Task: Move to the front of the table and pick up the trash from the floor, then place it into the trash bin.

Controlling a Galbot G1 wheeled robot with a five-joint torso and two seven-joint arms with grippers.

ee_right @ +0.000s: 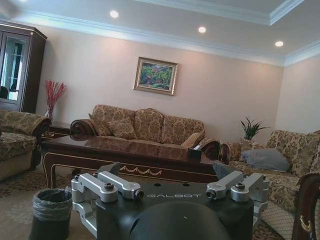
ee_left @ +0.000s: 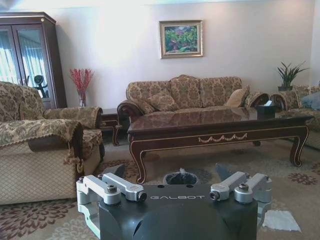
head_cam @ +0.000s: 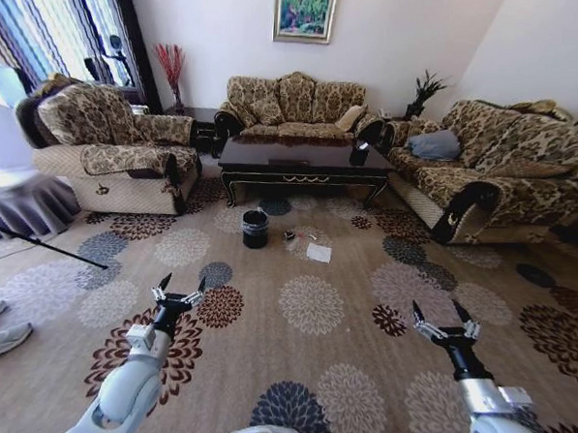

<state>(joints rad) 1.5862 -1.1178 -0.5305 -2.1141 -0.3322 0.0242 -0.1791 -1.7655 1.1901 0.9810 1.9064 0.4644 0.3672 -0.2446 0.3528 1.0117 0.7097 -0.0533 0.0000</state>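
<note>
Trash [head_cam: 318, 252] lies flat beside the trash bin [head_cam: 255, 228]; both pincers spread, empty.

Table [head_cam: 304, 161]: glossy near-black top, gold swag ornament on front apron. Trash bin [head_cam: 255, 228]: black, clear crinkled liner. Paper sheet [head_cam: 319, 252]: flat white. Carpet [head_cam: 342, 307]: beige with round floral medallions in brown, navy, grey, cream. Sofas [head_cam: 295, 105]: brown-gold damask. Left claw [head_cam: 179, 294] and right claw [head_cam: 443, 321]: silver fingers, black body.
</note>
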